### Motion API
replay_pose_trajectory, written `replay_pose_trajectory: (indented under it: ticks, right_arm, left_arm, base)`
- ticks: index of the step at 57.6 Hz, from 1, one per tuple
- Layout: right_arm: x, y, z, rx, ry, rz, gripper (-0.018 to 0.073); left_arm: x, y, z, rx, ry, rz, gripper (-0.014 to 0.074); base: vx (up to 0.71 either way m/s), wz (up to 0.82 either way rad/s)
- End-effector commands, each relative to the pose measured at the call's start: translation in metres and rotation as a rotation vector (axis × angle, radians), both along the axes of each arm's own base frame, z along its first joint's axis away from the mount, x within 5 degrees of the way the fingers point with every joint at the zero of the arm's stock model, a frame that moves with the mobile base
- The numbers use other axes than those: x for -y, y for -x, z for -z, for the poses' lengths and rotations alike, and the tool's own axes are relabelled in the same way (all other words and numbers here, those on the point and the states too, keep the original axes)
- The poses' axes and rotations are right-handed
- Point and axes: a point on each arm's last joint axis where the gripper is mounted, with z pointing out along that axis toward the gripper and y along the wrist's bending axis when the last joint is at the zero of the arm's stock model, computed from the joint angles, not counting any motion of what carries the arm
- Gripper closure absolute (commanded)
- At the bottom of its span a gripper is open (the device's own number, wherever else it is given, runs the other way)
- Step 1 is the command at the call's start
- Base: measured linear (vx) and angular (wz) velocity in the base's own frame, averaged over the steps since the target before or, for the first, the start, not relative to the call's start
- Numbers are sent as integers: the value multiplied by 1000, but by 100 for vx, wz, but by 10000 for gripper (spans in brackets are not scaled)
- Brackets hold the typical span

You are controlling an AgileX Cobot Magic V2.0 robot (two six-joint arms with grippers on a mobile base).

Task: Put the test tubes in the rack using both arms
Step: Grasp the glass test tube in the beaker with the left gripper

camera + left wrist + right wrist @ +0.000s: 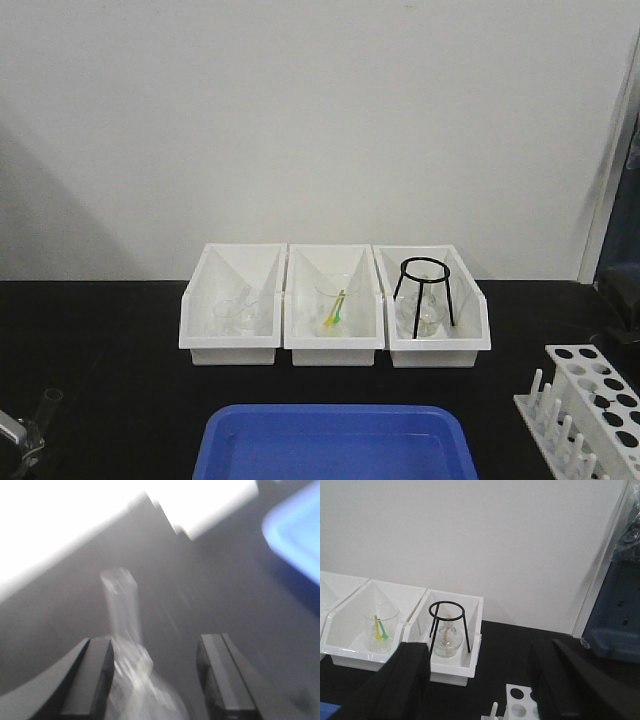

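- Left gripper (pixel 155 647), table's front left corner: jaws apart, straddling clear glassware, one test tube (pixel 121 611) standing up out of it beyond the fingertips. Not clamped, view blurred. Looks set for a pick.
- Blue tray (pixel 330 412) at front edge, three white bins (pixel 335 345) behind; not targets.
- Rack (pixel 580 395) at front right corner, within right arm's reach.
- Right gripper (pixel 480 652): jaws wide, empty, short of rack, likely waiting for handover.
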Motion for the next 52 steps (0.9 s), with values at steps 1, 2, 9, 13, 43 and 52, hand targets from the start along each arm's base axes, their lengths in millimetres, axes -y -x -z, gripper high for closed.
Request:
replay_pose_trajectory:
  ticks: [1, 2, 9, 13, 43, 52]
  right_arm:
    - [1, -2, -20, 127, 9, 13, 89]
    - [1, -2, -19, 125, 9, 13, 89]
    - [1, -3, -20, 132, 10, 15, 89]
    - [2, -3, -20, 141, 12, 16, 89]
    - [2, -3, -20, 140, 12, 16, 89]
    - [2, -3, -20, 139, 12, 15, 89]
  left_arm:
    - [0, -12, -20, 244, 38, -18, 130]
    - [0, -13, -20, 262, 40, -19, 130]
    - [1, -22, -10, 283, 42, -23, 130]
    - [-2, -24, -4, 272, 55, -57, 130]
    - [-3, -34, 7, 257, 33, -75, 130]
    - [0, -34, 8, 244, 18, -41, 130]
  base:
    - [0, 0]
    - [0, 0]
    - [0, 0]
    - [0, 0]
    - [0, 0]
    - [0, 0]
